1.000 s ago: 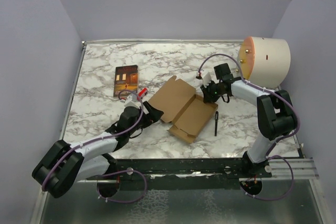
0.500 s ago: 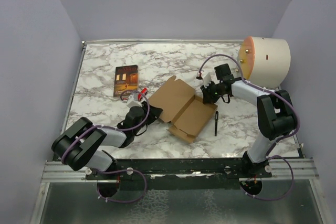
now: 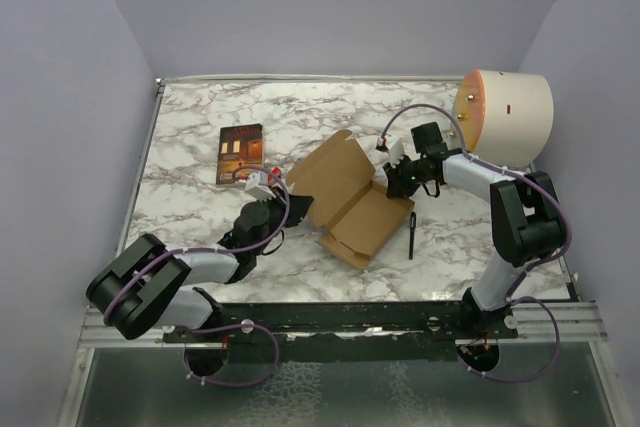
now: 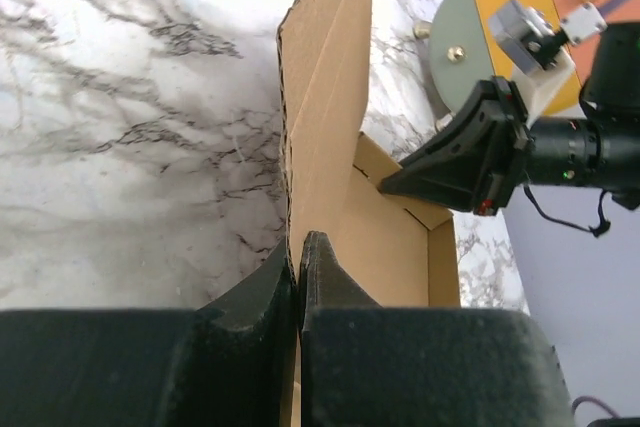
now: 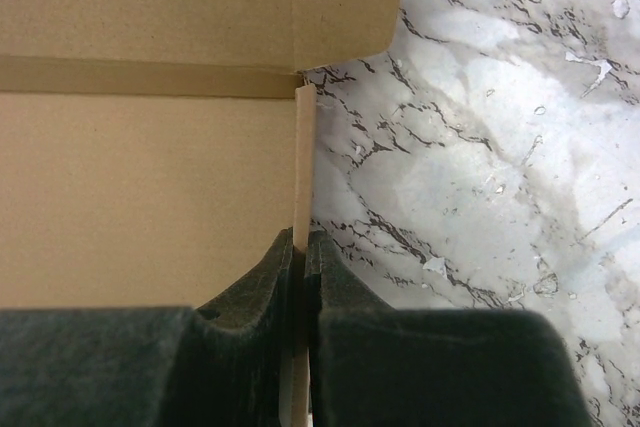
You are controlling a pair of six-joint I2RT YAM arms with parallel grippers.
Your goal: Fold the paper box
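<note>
The paper box [image 3: 345, 205] is a brown die-cut cardboard sheet lying mid-table, with its far-left panel tilted up off the marble. My left gripper [image 3: 288, 199] is shut on the near-left edge of that raised panel. In the left wrist view the cardboard [image 4: 325, 127] stands on edge, pinched between my left gripper's [image 4: 298, 249] jaws. My right gripper [image 3: 390, 183] is shut on the box's thin right side wall. In the right wrist view that wall [image 5: 304, 157] runs straight up from my right gripper's [image 5: 303, 243] jaws, with the box floor [image 5: 150, 177] to its left.
A dark book [image 3: 240, 153] lies at the back left. A black pen [image 3: 411, 234] lies just right of the box. A large cream cylinder [image 3: 505, 117] sits on its side at the back right, close behind the right arm. Purple walls enclose the table.
My left gripper went from open to shut on the box's left panel edge, and that panel has risen from flat to tilted. The right gripper has not moved.
</note>
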